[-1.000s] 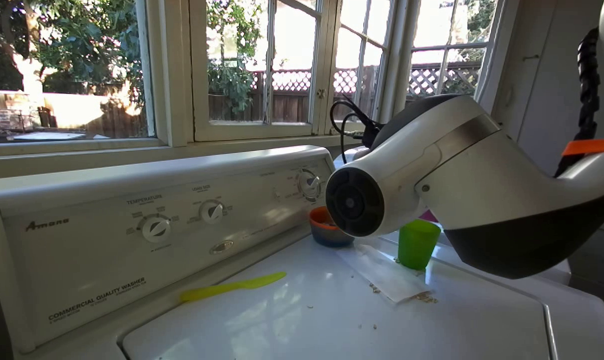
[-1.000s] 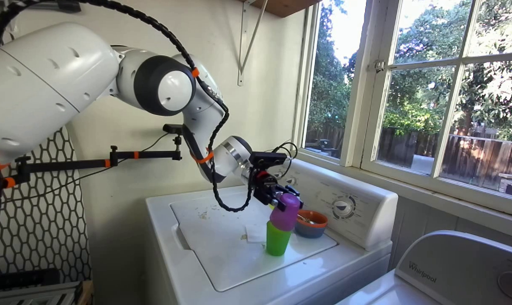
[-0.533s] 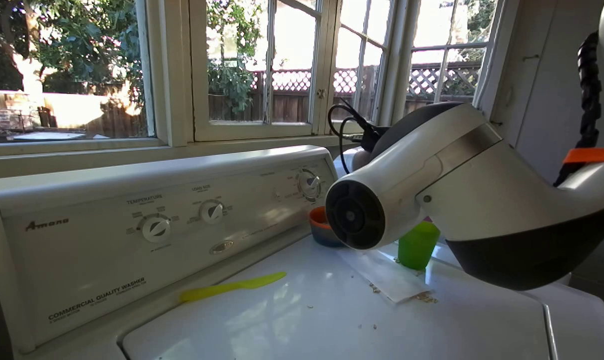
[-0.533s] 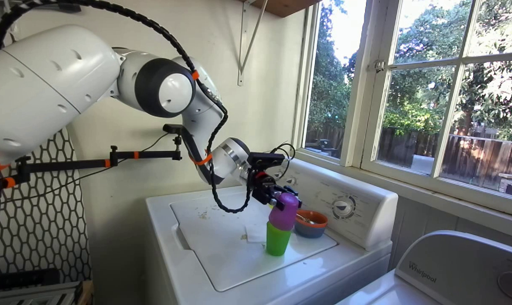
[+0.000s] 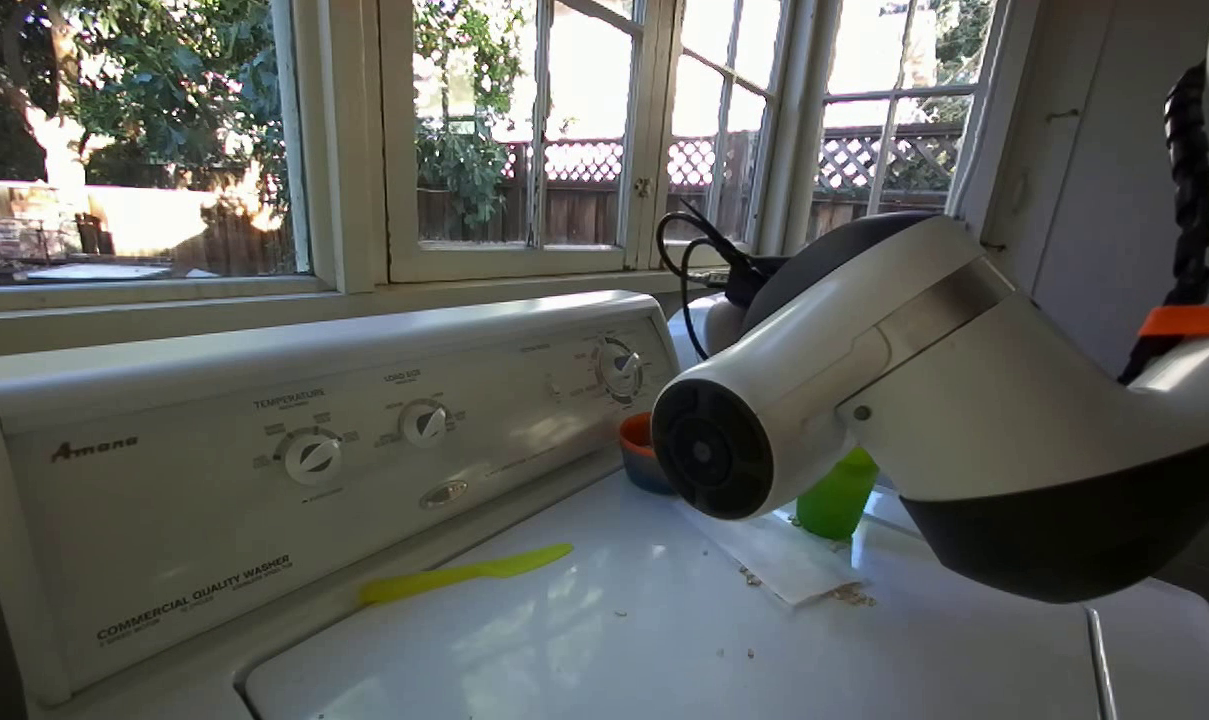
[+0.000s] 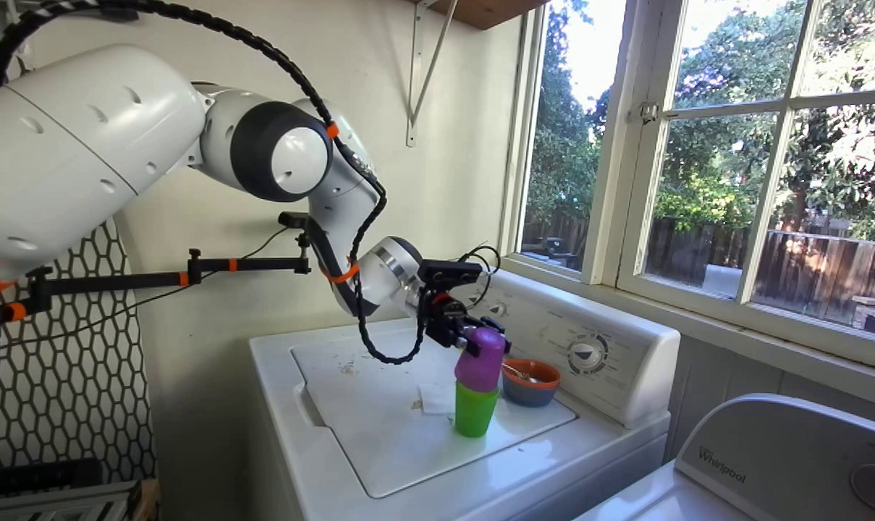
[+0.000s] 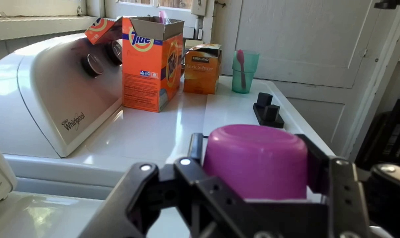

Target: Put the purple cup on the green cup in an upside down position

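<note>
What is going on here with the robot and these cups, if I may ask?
The robot's gripper is closed on the purple cup, holding it upside down over the green cup, which stands upright on the washer lid. Whether the cups touch I cannot tell, and the gripper has not let go yet.

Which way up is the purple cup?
Upside down. The purple cup shows its closed base on top in the wrist view; in an exterior view, its wider end faces down toward the green cup.

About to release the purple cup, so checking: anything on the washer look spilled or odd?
Yes: crumb-like bits lie scattered on the washer's lid, some beside the white paper; they look like a spill.
</note>
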Robot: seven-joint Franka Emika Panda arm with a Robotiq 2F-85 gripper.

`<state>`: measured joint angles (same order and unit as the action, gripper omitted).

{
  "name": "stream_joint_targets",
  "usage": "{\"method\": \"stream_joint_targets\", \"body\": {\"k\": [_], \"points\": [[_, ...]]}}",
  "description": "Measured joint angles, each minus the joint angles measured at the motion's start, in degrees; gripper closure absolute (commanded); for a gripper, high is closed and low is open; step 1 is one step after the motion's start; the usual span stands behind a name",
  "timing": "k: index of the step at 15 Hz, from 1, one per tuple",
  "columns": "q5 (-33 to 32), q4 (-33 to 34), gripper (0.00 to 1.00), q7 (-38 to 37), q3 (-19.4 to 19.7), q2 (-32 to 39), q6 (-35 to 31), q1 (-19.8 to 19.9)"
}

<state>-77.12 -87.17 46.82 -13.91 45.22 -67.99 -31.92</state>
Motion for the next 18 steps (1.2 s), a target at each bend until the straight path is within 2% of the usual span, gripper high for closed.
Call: {"method": "stream_joint_targets", "body": {"k": [18], "points": [[-1.18, 0.0, 0.56, -0.08, 0.03, 1.32, 0.73, -0.16]]}}
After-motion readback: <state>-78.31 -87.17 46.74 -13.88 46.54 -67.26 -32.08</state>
